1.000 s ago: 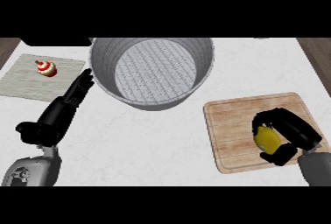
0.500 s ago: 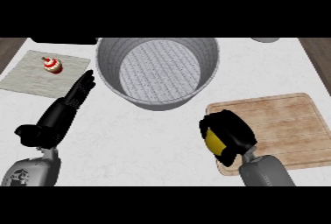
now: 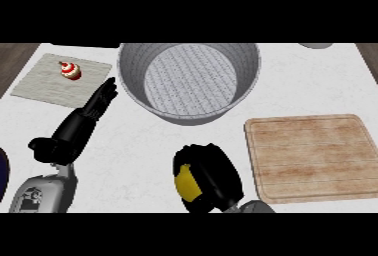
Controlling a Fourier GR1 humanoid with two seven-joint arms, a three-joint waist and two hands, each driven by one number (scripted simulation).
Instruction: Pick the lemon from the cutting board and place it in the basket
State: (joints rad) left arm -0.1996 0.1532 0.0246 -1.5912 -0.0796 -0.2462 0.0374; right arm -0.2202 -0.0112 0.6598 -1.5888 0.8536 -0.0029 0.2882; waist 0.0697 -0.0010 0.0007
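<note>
My right hand (image 3: 212, 177) is curled round the yellow lemon (image 3: 185, 182), which peeks out at the hand's left side. The hand hangs over the white counter, left of the wooden cutting board (image 3: 317, 155) and below the grey basket (image 3: 189, 80). The board's top is bare. The basket stands at the top centre, its ribbed inside showing. My left hand (image 3: 81, 125) rests open at the left, fingers straight and pointing up toward the basket's left wall.
A grey mat (image 3: 52, 82) at the top left carries a small red-and-white cupcake (image 3: 70, 70). A grey round object (image 3: 319, 45) shows at the top right edge. A dark blue rim (image 3: 2, 172) shows at the left edge.
My right hand has carried the lemon off the cutting board and leftward over the counter. The view has shifted. The left hand stays where it was.
</note>
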